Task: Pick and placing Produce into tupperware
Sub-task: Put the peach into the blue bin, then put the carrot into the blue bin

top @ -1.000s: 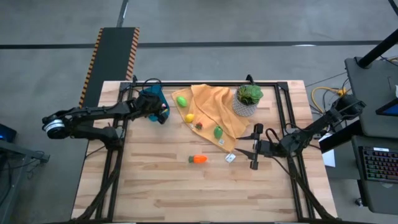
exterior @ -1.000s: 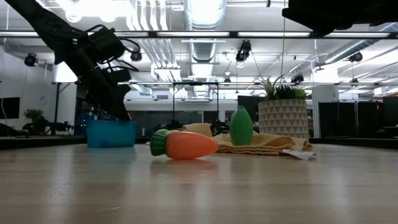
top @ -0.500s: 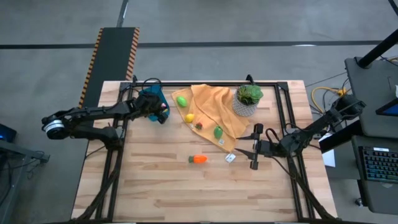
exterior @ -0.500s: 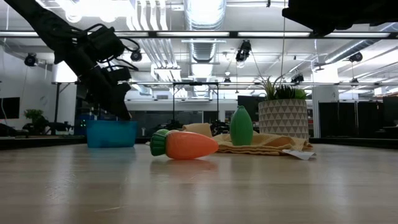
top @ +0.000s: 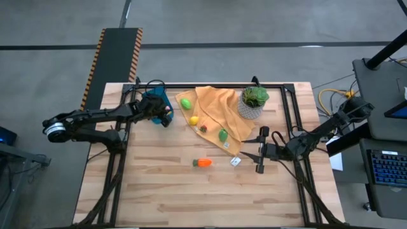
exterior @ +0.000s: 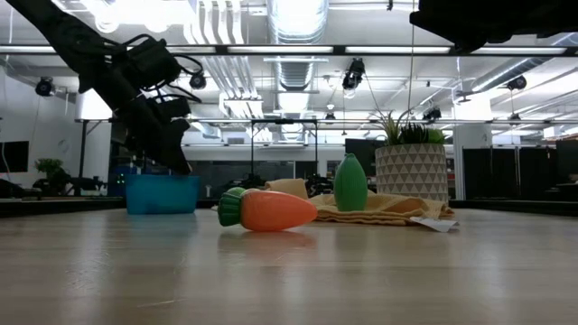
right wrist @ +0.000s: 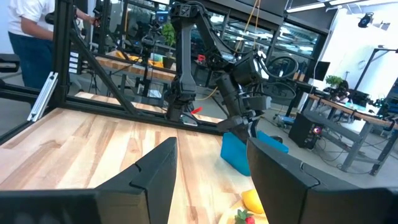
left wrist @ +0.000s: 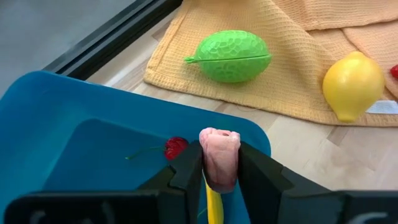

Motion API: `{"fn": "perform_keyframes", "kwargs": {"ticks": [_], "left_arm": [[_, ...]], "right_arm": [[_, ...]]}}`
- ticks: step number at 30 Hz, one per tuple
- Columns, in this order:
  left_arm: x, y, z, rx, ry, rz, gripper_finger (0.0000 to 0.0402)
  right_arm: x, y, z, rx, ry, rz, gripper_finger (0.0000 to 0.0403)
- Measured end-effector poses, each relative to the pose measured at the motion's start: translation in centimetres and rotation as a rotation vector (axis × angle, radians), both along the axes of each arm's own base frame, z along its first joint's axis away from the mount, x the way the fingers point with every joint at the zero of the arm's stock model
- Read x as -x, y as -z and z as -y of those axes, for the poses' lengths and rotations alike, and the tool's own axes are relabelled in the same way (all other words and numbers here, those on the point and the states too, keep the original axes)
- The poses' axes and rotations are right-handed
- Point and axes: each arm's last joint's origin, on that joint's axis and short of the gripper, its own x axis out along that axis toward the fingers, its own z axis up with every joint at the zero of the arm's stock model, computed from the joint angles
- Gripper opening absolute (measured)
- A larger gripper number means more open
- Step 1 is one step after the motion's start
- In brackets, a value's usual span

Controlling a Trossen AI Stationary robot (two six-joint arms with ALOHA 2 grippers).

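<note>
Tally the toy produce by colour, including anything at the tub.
Green: 2, lime, bottle-shaped piece
Yellow: 2, lemon, strip in tub
Orange: 1, carrot
Red: 2, cherry in tub, bit on cloth
Pink: 1, chunk in left jaws
Total: 8

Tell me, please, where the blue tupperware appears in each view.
High view: tupperware at the table's far left, under the left gripper.
Low view: left of the carrot, at.
Left wrist view: lower left.
Right wrist view: centre right.
Shared landmark: the orange-yellow cloth beside it.
</note>
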Motion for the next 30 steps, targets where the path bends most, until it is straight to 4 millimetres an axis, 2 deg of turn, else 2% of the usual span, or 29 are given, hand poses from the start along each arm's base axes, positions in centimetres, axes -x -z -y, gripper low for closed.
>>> {"fn": "perform_keyframes", "kwargs": {"ticks": [10,13,21,26,30], "left_arm": [[0.0,0.0,0.0,-0.009,0.042,-0.014,0.0085],[0.0,0.0,0.0,-0.009,0.042,-0.014,0.0111],[0.1,0.0,-0.1,-0.027,-0.007,-0.025,0.0222],[-0.1,-0.2,0.2,0.020,0.063,0.020,0.0237],[-0.6,-1.6,0.6,0.091,0.212,0.156,0.0237]], "right_arm": [[0.0,0.0,0.0,0.000,0.000,0.000,0.0187],[0.0,0.0,0.0,0.000,0.000,0.000,0.0187],[0.0,0.0,0.0,0.000,0.000,0.000,0.0187],[0.0,0.0,0.0,0.000,0.000,0.000,0.0187],[0.0,0.0,0.0,0.000,0.000,0.000,0.0187]]}}
